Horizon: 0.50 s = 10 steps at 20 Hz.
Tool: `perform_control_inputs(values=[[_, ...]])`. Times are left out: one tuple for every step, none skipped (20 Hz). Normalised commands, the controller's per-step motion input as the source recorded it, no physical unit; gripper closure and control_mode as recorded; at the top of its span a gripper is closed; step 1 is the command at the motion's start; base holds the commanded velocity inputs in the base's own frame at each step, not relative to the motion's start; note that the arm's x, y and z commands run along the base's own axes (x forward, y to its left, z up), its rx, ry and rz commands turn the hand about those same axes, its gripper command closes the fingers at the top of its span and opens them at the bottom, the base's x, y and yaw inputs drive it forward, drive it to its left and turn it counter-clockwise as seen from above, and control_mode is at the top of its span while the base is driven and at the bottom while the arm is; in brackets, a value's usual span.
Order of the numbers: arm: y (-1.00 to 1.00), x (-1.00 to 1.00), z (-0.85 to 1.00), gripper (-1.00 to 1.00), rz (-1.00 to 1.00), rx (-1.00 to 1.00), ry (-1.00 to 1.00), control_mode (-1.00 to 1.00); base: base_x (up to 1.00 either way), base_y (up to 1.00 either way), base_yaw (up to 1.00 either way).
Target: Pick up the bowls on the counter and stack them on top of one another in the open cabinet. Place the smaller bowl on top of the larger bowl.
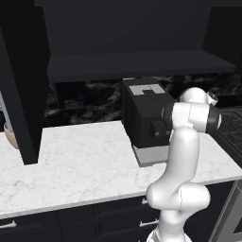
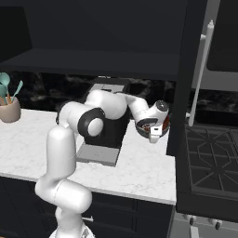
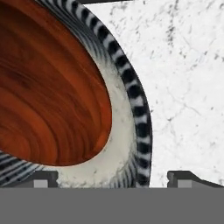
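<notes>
The larger bowl (image 2: 145,124) sits low over the counter (image 2: 139,167), close to a dark upright panel. In the hand view its rim (image 3: 140,109) is striped black and white, with a pale band inside it. A glossy red-brown surface (image 3: 48,78) fills its inside; whether that is the smaller bowl lying in it, I cannot tell. My gripper (image 2: 155,131) reaches the bowl's right rim from above. Its fingertips (image 3: 183,178) stand wide apart, and the gripper (image 3: 113,178) is open astride the rim. The open cabinet's shelf board (image 1: 142,64) runs above, dark and bare.
A black appliance (image 1: 146,118) on a grey base stands on the counter (image 1: 80,165) behind my arm. A tan utensil pot (image 2: 9,109) is at the far left. A stove (image 2: 209,158) lies to the right, past the dark upright panel (image 2: 179,93).
</notes>
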Motion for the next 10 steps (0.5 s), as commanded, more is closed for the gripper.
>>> perform_control_inputs(values=[[0.00,0.39,-0.28,-1.00,0.00,-0.02,0.00,-1.00,0.00,0.00,0.00],[0.00,0.24,-0.28,-1.00,0.00,-0.04,0.02,-1.00,0.00,0.00,0.00],[0.00,0.14,-0.27,1.00,0.00,-0.05,0.03,-1.00,0.00,0.00,0.00],[0.00,0.00,-0.21,1.00,0.00,-0.06,0.00,-1.00,0.00,0.00,0.00],[0.00,0.00,0.00,1.00,0.00,0.00,0.00,-1.00,0.00,0.00,0.00],[0.00,0.00,0.00,1.00,0.00,0.00,0.00,-1.00,0.00,0.00,0.00],[0.00,0.00,0.00,1.00,0.00,0.00,0.00,-1.00,0.00,0.00,0.00],[0.00,0.00,0.00,1.00,0.00,0.00,0.00,-1.00,0.00,0.00,0.00],[0.00,0.00,0.00,1.00,0.00,0.00,0.00,-1.00,0.00,0.00,0.00],[0.00,0.00,0.00,1.00,0.00,0.00,0.00,-1.00,0.00,0.00,0.00]])
